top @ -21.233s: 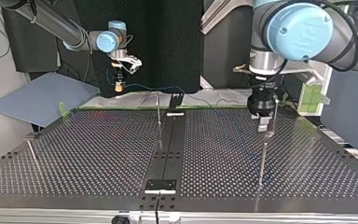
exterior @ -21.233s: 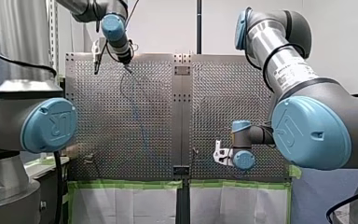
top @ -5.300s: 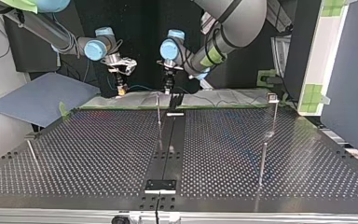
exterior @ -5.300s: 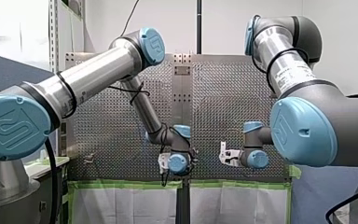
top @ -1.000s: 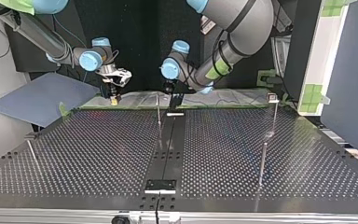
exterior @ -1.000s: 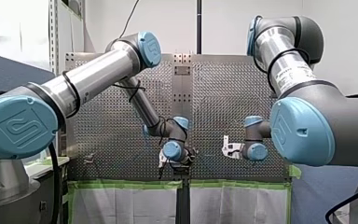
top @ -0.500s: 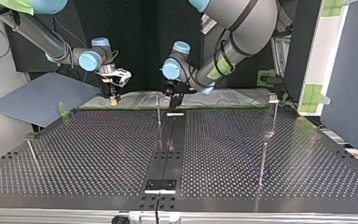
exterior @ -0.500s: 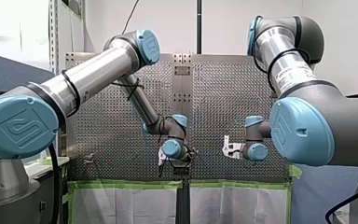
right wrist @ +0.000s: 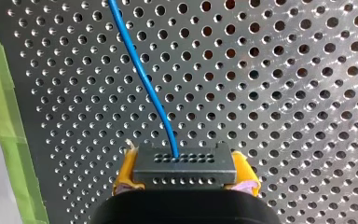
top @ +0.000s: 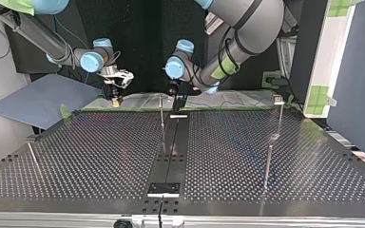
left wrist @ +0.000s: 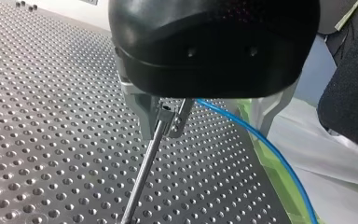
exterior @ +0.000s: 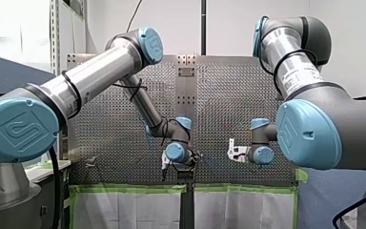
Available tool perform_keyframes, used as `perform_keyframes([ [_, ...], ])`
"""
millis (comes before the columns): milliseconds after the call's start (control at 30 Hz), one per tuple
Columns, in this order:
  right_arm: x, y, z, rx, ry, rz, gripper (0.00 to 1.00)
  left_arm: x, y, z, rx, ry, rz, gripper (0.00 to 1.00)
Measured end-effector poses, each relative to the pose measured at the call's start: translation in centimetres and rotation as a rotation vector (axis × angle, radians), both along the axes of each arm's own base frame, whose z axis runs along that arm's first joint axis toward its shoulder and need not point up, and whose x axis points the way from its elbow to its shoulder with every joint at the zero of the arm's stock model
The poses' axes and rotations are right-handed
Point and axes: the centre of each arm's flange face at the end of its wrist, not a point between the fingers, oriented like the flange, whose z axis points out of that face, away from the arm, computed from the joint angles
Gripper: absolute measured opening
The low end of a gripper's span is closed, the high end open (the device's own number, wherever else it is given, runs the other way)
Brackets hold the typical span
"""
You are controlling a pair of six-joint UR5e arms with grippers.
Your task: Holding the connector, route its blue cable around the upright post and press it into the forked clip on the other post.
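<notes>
In the right wrist view my right gripper [right wrist: 184, 179] is shut, its yellow pads [right wrist: 123, 175] on the black connector [right wrist: 185, 164]. The blue cable [right wrist: 140, 74] leaves the connector and runs ahead over the perforated plate. In the left wrist view my left gripper [left wrist: 205, 128] stands open around the top of a thin post [left wrist: 142, 175]. The post's forked clip [left wrist: 168, 119] sits close to one metal finger [left wrist: 137, 109]. The cable [left wrist: 256, 140] comes out from behind the clip toward the table's taped edge. Whether it sits in the fork is hidden. In the top view both grippers [top: 173, 90] [top: 116, 97] hang at the far edge.
Other thin posts stand on the plate in the top view: one at the right with a small head [top: 278, 99], one nearer [top: 267, 166], one at the left [top: 32, 154]. A black strip [top: 168, 156] runs down the middle. Green tape [right wrist: 2, 93] marks the plate's edge.
My left gripper has moved far down and across, over the post at the far edge. My right gripper holds still with the connector.
</notes>
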Motion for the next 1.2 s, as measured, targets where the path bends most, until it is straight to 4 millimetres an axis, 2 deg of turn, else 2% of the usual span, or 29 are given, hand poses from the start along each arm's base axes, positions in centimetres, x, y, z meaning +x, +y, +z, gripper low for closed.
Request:
perform_keyframes([
  [233, 0.0, 0.0, 0.0, -0.001, 0.0, 0.0, 0.0, -0.4, -0.5, 0.8, -0.015, -0.017, -0.018, 1.0],
  [500, 0.0, 0.0, 0.0, -0.002, -0.001, 0.0, 0.0, -1.3, -0.8, 0.4, -0.013, -0.008, -0.036, 1.0],
  [667, 0.0, 0.0, 0.0, -0.002, -0.001, 0.0, 0.0, -1.9, -0.9, 0.9, -0.02, -0.019, -0.043, 1.0],
  [833, 0.0, 0.0, 0.0, -0.002, -0.001, 0.0, 0.0, -2.0, -1.0, 1.6, -0.034, -0.036, -0.046, 1.0],
  [1200, -0.1, 0.0, 0.0, -0.001, -0.002, -0.001, 0.0, -2.3, -1.1, 1.6, -0.031, -0.032, -0.048, 1.0],
])
